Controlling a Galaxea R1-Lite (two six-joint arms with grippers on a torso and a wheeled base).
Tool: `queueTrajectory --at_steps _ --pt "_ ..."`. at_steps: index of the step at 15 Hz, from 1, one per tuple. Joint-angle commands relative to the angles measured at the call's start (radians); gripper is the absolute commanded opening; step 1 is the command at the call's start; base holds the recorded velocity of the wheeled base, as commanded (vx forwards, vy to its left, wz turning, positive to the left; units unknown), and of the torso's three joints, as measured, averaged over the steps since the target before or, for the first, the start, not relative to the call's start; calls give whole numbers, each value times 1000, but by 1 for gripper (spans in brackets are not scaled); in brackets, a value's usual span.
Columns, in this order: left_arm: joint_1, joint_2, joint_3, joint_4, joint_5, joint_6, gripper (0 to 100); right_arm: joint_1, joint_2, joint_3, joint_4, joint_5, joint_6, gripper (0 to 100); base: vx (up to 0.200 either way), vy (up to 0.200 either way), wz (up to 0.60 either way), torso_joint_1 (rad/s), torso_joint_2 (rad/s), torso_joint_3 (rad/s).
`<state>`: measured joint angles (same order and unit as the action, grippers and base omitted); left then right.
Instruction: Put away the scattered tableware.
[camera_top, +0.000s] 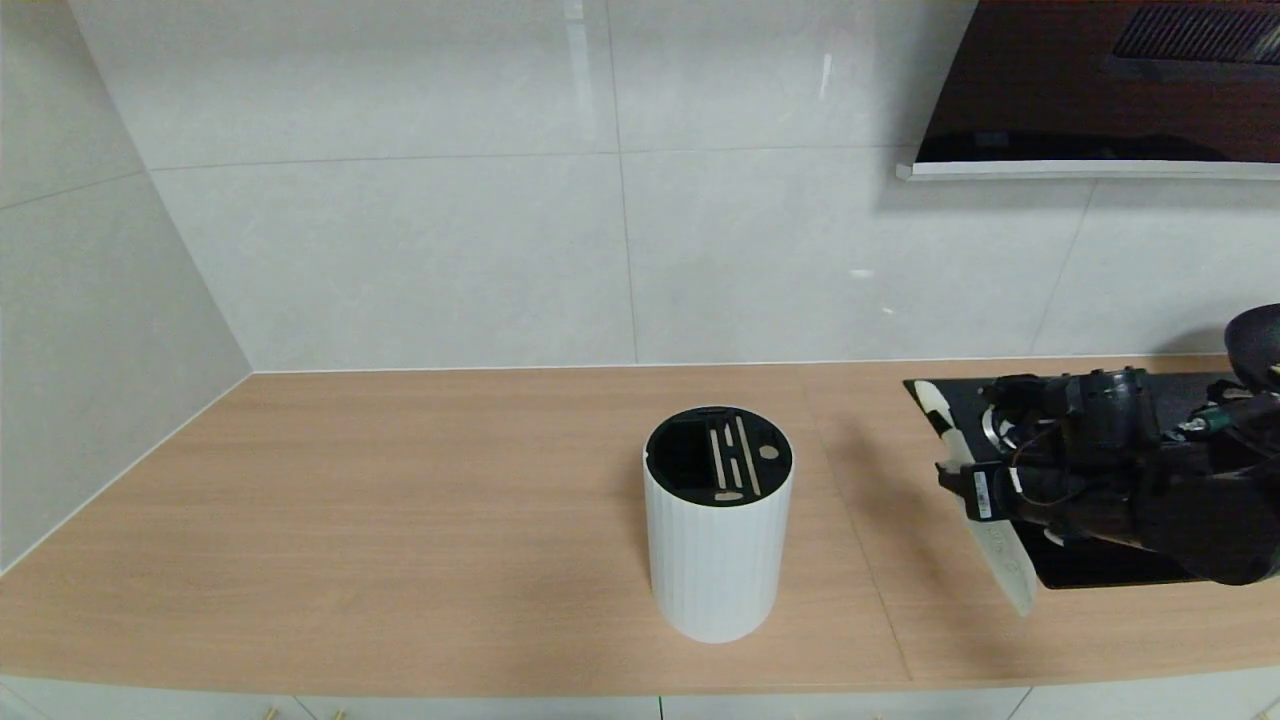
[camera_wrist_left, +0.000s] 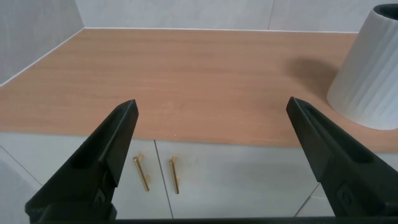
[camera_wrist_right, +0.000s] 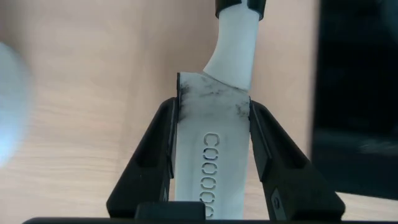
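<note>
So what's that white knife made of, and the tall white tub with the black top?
The white knife: probably ceramic or plastic; its blade is matte white with grey smudges, not shiny metal. The tall white ribbed tub: likely plastic, with even moulded ribs and a matte look.

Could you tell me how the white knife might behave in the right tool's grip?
The knife looks stiff: its blade runs straight past the right tool. Pinched by its narrow edges, it could slip or twist. It is probably light, being thin.
</note>
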<state>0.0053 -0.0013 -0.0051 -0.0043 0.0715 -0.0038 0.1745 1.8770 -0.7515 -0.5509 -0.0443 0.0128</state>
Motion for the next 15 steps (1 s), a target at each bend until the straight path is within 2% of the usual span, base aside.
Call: queueTrajectory --at_steps 1,2,3,4,6,7,8,9,10,11,12,13,14,15 --pt "1 1 -29 -5 1 13 100 57 -211 -8 43 -14 0 0 0 0 0 0 0 0" --pt "-2 29 -144 24 -33 21 100 108 -268 -72 94 -37 0 0 0 0 0 0 0 0" --pt "-5 103 -216 61 -79 22 100 131 -279 -127 131 -62 0 0 0 0 0 0 0 0" --pt "-5 257 -331 109 -124 44 100 183 -288 -227 181 -101 -2 0 0 0 0 0 0 0" --pt "-4 492 -461 110 -122 177 100 269 -312 -316 243 -141 0 0 0 0 0 0 0 0" --pt "-4 552 -497 110 -121 199 100 293 -318 -319 246 -149 0 0 0 0 0 0 0 0" --pt "-5 679 -584 109 -122 208 100 342 -337 -313 246 -157 3 0 0 0 0 0 0 0" --pt "-13 816 -678 102 -139 186 100 401 -352 -312 244 -155 27 0 0 0 0 0 0 0" --pt "-56 897 -724 79 -168 116 100 448 -354 -305 244 -158 59 0 0 0 0 0 0 0" --pt "-136 954 -743 35 -191 13 100 477 -355 -282 243 -157 84 0 0 0 0 0 0 0" --pt "-222 1032 -750 -63 -191 -137 100 502 -352 -272 243 -158 90 0 0 0 0 0 0 0" --pt "-278 1120 -742 -218 -191 -274 100 531 -340 -266 243 -158 93 0 0 0 0 0 0 0" --pt "-308 1189 -728 -338 -187 -314 100 545 -328 -259 243 -158 93 0 0 0 0 0 0 0" --pt "-309 1279 -722 -453 -187 -312 100 573 -308 -256 243 -160 93 0 0 0 0 0 0 0"
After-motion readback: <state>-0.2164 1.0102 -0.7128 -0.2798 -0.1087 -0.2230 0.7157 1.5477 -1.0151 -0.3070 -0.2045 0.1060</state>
